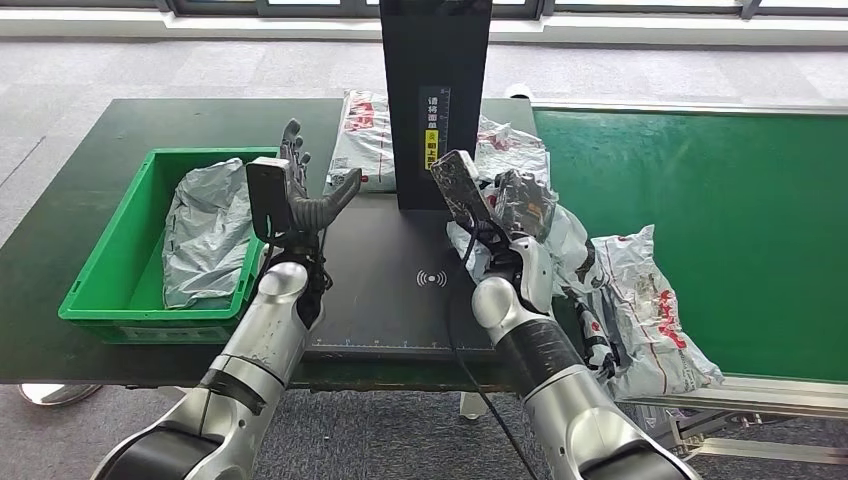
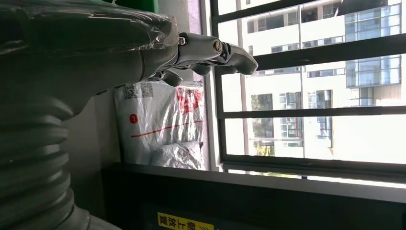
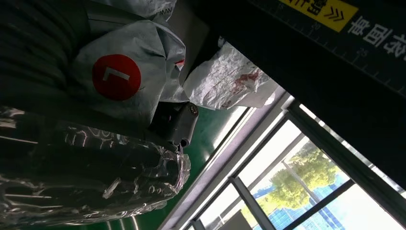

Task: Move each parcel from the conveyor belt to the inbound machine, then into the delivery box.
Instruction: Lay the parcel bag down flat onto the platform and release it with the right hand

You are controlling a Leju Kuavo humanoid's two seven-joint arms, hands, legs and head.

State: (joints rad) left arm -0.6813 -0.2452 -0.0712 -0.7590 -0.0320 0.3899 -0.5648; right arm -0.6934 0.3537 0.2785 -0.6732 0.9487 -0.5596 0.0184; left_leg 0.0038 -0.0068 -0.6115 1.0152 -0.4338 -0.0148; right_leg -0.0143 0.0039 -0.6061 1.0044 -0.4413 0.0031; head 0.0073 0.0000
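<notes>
My right hand (image 1: 518,205) grips a crumpled white-grey parcel (image 1: 565,238) at the right edge of the inbound machine's black platform (image 1: 400,285), beside its upright column (image 1: 435,100). In the right wrist view the parcel (image 3: 129,72), with a red round sticker, lies pressed against the plastic-wrapped fingers (image 3: 95,167). My left hand (image 1: 300,195) is raised over the platform's left edge, fingers spread and holding nothing; its thumb (image 2: 215,50) sticks out. A grey parcel (image 1: 205,235) lies in the green delivery box (image 1: 110,290). Another white parcel (image 1: 645,310) rests at the near edge of the green conveyor belt (image 1: 700,190).
Two more white parcels with red print lie behind the column, one to its left (image 1: 362,140) (image 2: 160,122) and one to its right (image 1: 512,145). The dark table (image 1: 90,160) extends left of the box. A cable hangs below the table front.
</notes>
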